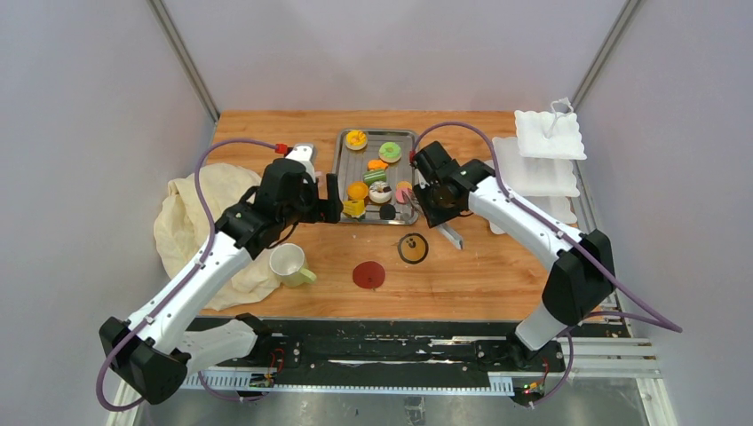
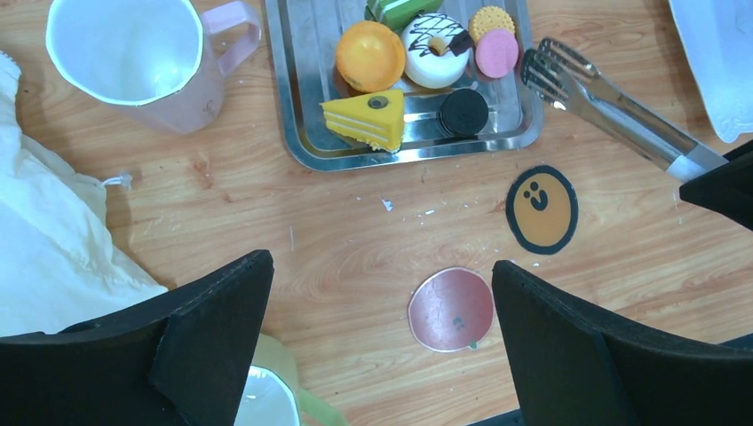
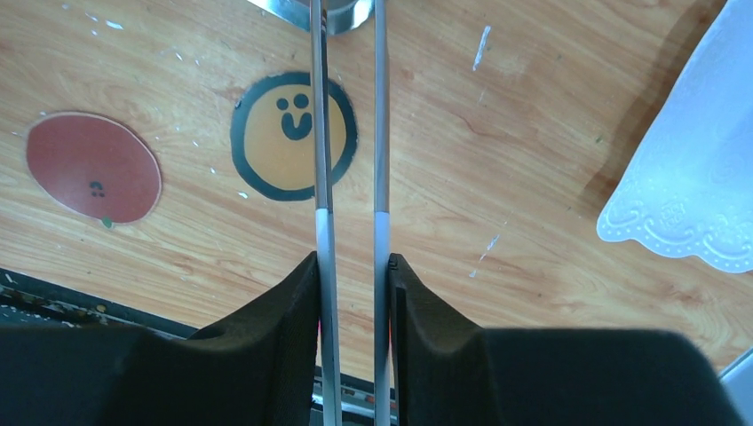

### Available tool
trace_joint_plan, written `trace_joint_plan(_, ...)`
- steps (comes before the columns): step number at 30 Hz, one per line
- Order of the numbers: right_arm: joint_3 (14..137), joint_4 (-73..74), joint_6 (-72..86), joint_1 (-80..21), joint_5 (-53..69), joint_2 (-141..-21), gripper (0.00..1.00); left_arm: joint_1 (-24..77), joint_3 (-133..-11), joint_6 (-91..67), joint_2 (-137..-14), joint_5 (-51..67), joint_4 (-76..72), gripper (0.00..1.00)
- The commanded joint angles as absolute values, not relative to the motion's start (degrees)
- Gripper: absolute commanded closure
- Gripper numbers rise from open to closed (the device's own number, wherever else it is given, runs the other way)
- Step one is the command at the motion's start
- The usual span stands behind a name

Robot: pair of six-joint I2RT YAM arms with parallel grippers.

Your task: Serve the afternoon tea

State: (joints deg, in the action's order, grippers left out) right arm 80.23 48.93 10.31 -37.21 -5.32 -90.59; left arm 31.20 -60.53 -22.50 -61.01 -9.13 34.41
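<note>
The steel tray [image 1: 344, 173] sits mid-tabletop [image 1: 497, 284] toward the far edge, and the pastries lie inside it. A green donut [image 1: 390, 152] and an orange tart [image 1: 356, 138] are at its far end. At its near end are a yellow cake wedge [image 2: 366, 120], an orange dome [image 2: 370, 55], a white iced donut [image 2: 435, 37], a pink disc [image 2: 496, 53] and a black cookie [image 2: 464, 112].

The white tiered stand [image 1: 550, 135] stands well to the right of the tray. A pink mug [image 2: 124, 53] is upright just left of the tray. A pale green mug [image 1: 286, 264] stands farther out on the tray's near left, at the edge of a cream cloth [image 1: 191, 217].

The orange smiley coaster [image 1: 413, 248] lies near the tray's near right corner. The red coaster [image 1: 368, 274] lies a little farther from the tray, toward the arm bases.

The left claw [image 2: 382, 284] hangs spread wide and holds nothing, off the tray's near left corner. The right claw [image 3: 352, 271], off the tray's near right corner, pinches the metal tongs [image 3: 320, 133] at the handle end, one finger against each arm. The two arms of the tongs run apart toward the tray, crossing over the smiley coaster in the wrist view. Their tips are just beside the tray's near right corner.
</note>
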Motion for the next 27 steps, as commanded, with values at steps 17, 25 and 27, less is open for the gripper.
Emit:
trace_joint_plan(17, 82.4, 44.5, 11.4, -36.6, -7.3, -94.9, 0.59, 30.8, -61.4, -20.5, -64.6, -9.2, 32.4, 0.02)
trace_joint_plan(25, 83.6, 43.2, 11.6, -36.5, -8.2, -98.0, 0.52, 30.8, -61.4, -20.5, -65.5, -8.8, 32.1, 0.02)
trace_joint_plan(27, 83.9, 43.0, 11.5, -36.5, -8.0, -98.6, 0.52, 30.8, -61.3, -20.6, -65.5, -8.8, 32.0, 0.02)
